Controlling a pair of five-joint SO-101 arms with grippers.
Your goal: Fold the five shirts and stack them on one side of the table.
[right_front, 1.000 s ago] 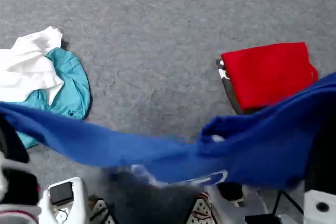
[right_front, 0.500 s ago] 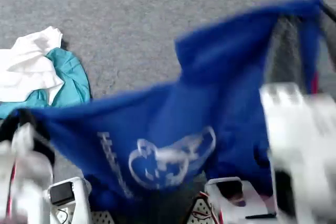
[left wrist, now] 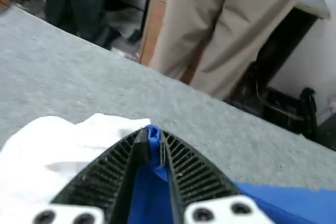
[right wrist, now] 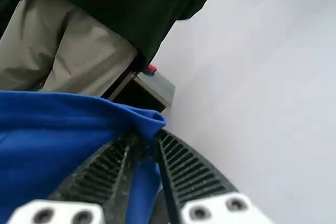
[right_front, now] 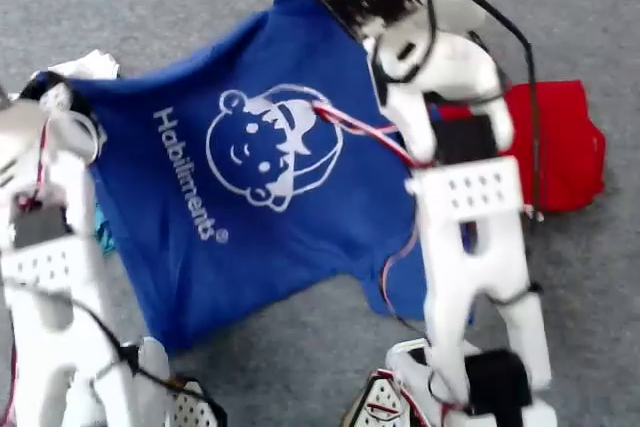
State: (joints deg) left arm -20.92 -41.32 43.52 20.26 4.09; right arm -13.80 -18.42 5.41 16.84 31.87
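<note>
A blue shirt [right_front: 270, 177] with a white face print hangs stretched over the table, print up, between both arms. My left gripper [left wrist: 150, 136] is shut on one corner of it, above the white shirt [left wrist: 42, 156]; in the high view this gripper [right_front: 48, 92] is at the left. My right gripper [right wrist: 147, 141] is shut on another bunched edge of the blue shirt [right wrist: 52, 140], held high toward the table's far edge. A folded red shirt [right_front: 550, 142] lies at the right, partly behind the right arm [right_front: 450, 127].
A crumpled white shirt [right_front: 88, 65] and a teal one [right_front: 101, 229] peek out at the left from under the blue cloth. Grey felt table [right_front: 590, 277] shows at the front right. A person stands beyond the far edge [left wrist: 220, 30].
The blue shirt went from being held up high near the front edge to being lowered and spread out across the table. Both arms have stretched toward the far side, still holding it.
</note>
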